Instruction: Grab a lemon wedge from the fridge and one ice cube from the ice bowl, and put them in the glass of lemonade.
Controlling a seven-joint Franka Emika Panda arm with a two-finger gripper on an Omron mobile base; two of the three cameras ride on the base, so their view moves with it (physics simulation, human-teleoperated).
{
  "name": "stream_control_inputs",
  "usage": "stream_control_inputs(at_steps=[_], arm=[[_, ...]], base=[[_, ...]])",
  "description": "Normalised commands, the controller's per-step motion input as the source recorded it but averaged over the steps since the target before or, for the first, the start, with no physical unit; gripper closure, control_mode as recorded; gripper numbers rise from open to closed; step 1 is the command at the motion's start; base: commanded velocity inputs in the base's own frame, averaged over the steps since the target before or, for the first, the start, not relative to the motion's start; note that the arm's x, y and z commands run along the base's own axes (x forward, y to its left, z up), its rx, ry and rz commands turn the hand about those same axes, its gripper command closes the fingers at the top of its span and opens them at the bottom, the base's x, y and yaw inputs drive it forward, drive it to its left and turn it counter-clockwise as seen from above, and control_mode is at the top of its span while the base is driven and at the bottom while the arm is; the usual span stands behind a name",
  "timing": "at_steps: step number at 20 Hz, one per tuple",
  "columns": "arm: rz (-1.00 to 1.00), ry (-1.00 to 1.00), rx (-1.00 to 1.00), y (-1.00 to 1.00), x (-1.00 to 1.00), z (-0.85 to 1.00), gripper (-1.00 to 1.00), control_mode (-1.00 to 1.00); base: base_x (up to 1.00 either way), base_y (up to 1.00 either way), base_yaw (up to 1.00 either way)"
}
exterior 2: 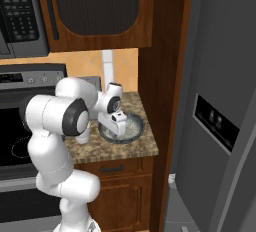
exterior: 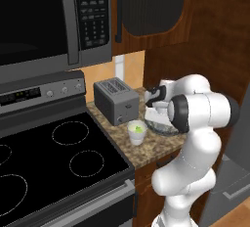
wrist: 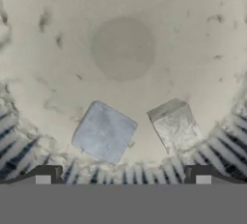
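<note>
I'm on the ice step: the lemon wedge (exterior: pixel 139 129), a tiny yellow-green piece, already sits in the small whitish tumbler of lemonade (exterior: pixel 136 132) on the speckled brown counter (exterior: pixel 146 152). My two-finger gripper (wrist: pixel 123 174) hangs spread wide and empty over the wide grey-blue speckled ice bowl (exterior 2: pixel 136 127) — two pale cubes lie below, the left ice cube (wrist: pixel 104 132) nearest centre. Next I judge I must shift slightly left, descend and straddle that cube without nudging its neighbour (wrist: pixel 174 125). The grey metal toaster (exterior: pixel 116 101) stands beside the glass; the tall grey fridge (exterior 2: pixel 225 101) is to the right — neither blocks me.
</note>
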Motion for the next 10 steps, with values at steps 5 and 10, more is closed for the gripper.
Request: stream_control_inputs(at_steps=[5,10], arm=[[0.00,-0.08,0.00,-0.07,0.23,-0.20,-1.00,-1.00],[0.00,-0.12,0.00,-0.01,0.24,-0.12,-1.00,-1.00]], base=[[0.00,0.00,0.00],[0.00,0.00,0.00]])
